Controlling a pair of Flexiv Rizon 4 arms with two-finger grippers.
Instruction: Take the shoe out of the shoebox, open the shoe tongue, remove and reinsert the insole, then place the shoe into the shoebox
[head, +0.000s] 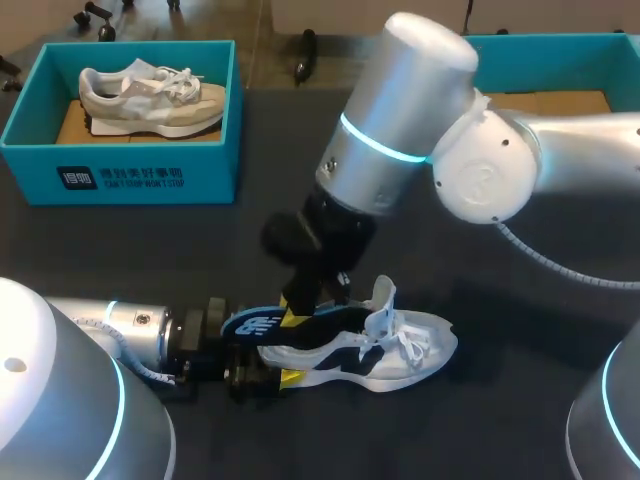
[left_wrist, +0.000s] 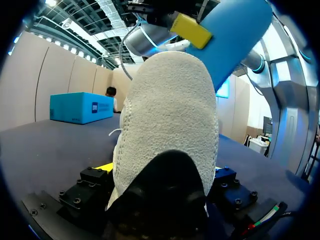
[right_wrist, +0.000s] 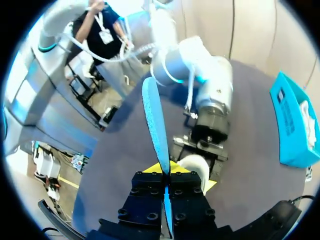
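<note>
The shoe (head: 400, 350) is lying on its sole on the table, out of any box, toe pointing toward my right side, heel toward my left arm. Its tongue (head: 383, 295) is standing up and pulled forward, so I am counting that step as done. The insole (head: 262, 322), blue, is sticking up out of the heel opening; its front end seems to be running down inside the shoe, though the right arm is hiding that part.

My right gripper (head: 300, 312) is pinching the insole near its heel end, both yellow tips pressed flat against its two faces; the right wrist view is showing this plainly, the insole edge-on between them. My left gripper (head: 262, 362) is clamping the heel of the shoe from both sides and steadying it against the table.

Whether I am drawing the insole out or feeding it back in, I cannot tell from here. Either way I am judging myself roughly mid-task: seating the insole and boxing the shoe are not yet done.

The right box (head: 560, 60), across the table, is showing bare brown floor. The left box (head: 140, 170) is holding another shoe (head: 150, 95).
</note>
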